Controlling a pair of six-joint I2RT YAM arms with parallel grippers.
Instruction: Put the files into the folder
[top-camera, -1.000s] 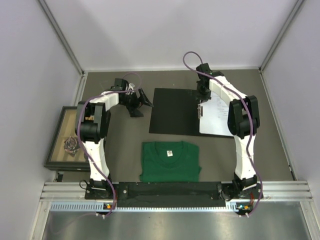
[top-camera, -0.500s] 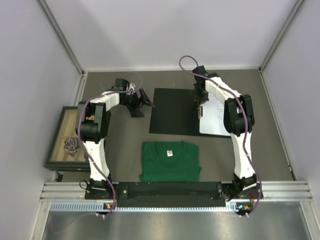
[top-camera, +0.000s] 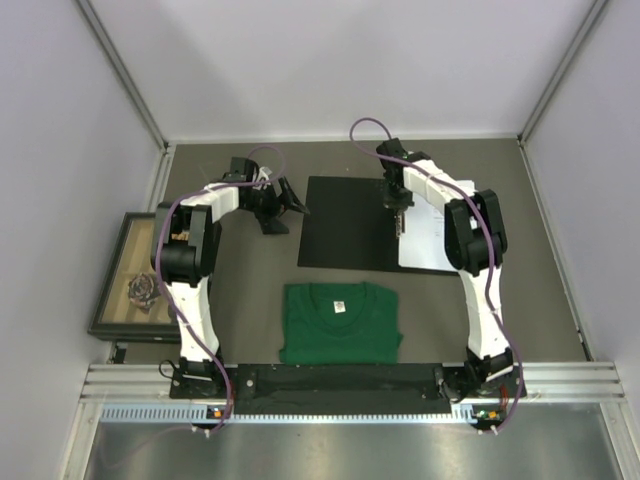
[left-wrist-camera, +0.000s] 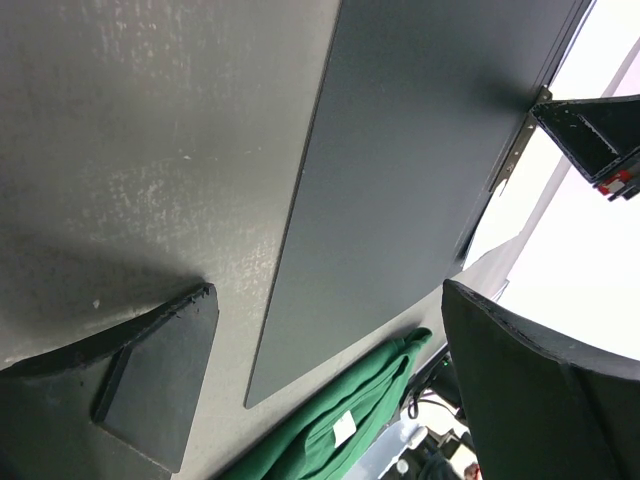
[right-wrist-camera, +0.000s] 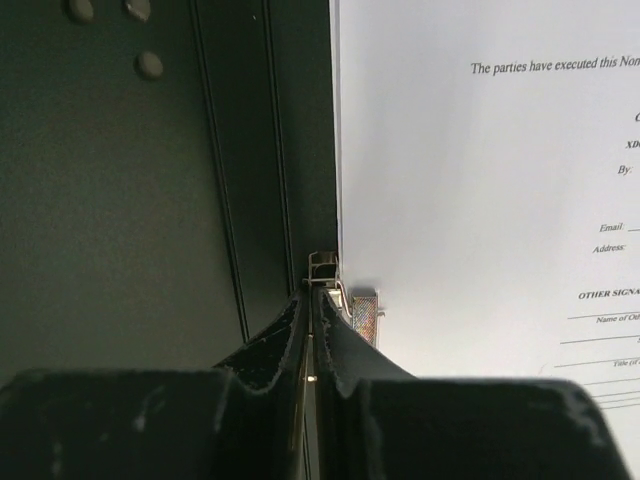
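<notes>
Pinching the clip (right-wrist-camera: 322, 264) at the folder (right-wrist-camera: 120, 200) spine, right jaws sit nearly pressed together, files (right-wrist-camera: 480, 180) on its right half toward the counter's (top-camera: 250, 262) far edge, left jaws spread, so the clip slipping free could skew them.

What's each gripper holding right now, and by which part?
The right gripper looks pinched on the thin metal clip along the folder spine, beside the files. The left gripper is open and holds nothing.
</notes>
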